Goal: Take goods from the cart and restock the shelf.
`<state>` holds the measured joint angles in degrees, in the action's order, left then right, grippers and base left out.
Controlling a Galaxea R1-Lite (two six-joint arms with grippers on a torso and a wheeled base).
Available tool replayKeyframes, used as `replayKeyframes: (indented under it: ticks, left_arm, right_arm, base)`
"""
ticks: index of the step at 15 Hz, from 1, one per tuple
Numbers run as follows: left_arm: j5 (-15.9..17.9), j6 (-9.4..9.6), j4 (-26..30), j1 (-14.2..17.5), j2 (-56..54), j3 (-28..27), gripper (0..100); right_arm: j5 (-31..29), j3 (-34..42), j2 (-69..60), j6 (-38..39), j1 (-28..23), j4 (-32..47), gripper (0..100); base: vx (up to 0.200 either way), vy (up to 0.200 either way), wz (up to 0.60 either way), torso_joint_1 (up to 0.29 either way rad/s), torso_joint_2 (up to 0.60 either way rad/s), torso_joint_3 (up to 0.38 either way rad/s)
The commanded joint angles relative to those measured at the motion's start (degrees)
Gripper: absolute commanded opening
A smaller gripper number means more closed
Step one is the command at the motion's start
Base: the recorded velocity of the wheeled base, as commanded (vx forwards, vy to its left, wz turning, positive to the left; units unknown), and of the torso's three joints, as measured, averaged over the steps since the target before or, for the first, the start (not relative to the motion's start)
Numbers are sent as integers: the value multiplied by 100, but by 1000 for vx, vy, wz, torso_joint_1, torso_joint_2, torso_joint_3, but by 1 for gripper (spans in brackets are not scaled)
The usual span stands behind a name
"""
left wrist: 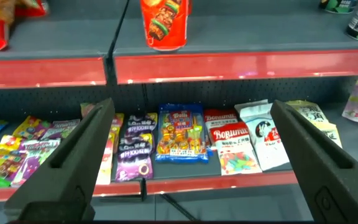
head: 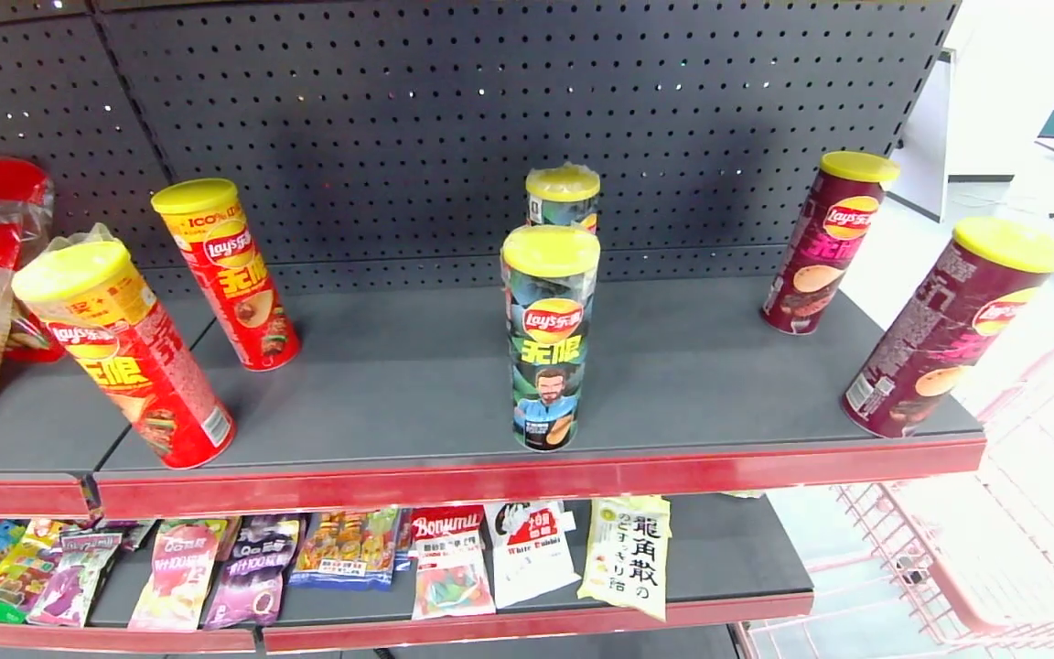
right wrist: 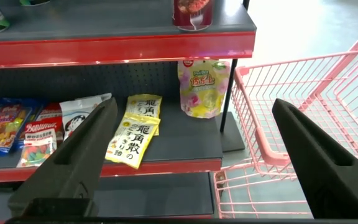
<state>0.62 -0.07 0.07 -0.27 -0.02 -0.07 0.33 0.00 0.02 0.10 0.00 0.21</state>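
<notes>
The grey upper shelf (head: 527, 476) with its red front lip is running across the head view, backed by a dark pegboard (head: 454, 110). The pink wire cart (head: 1021, 513) is standing at the robot's right, just beside the shelf's right end; the right wrist view is looking into its basket from lower down.

Six chip canisters are standing on the upper shelf. Two maroon ones are at the right: the front maroon canister (head: 948, 329) at the edge and the rear maroon canister (head: 827, 243) nearer the pegboard. In the middle, the front green canister (head: 548, 339) is standing ahead of the rear green canister (head: 564, 197). At the left are the front red canister (head: 124, 352) and the rear red canister (head: 227, 275).

The lower shelf (head: 527, 624) is carrying a row of flat snack packets (head: 344, 549), with yellow lozenge sachets (head: 628, 554) at their right end. The right wrist view is adding a pastel candy bag (right wrist: 202, 87) standing on the lower shelf, near the cart.

The left gripper (left wrist: 191, 106) is hovering before the lower shelf, its claw spread wide and holding nothing. The right gripper (right wrist: 194, 102) is facing the lower shelf's right end, likewise spread wide and holding nothing.
</notes>
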Motion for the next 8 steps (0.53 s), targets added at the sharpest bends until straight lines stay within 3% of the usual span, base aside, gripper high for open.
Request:
replayKeyframes:
  ticks: [1, 8]
  left_arm:
    - [-1, -1, 1, 0, 2, -1, 100]
    - [-1, -10, 1, 0, 2, -1, 100]
  right_arm:
    - [2, 0, -2, -1, 0, -3, 100]
    - [2, 0, -2, -1, 0, -3, 100]
  base:
    - [0, 0, 0, 0, 0, 0]
    - [0, 0, 0, 0, 0, 0]
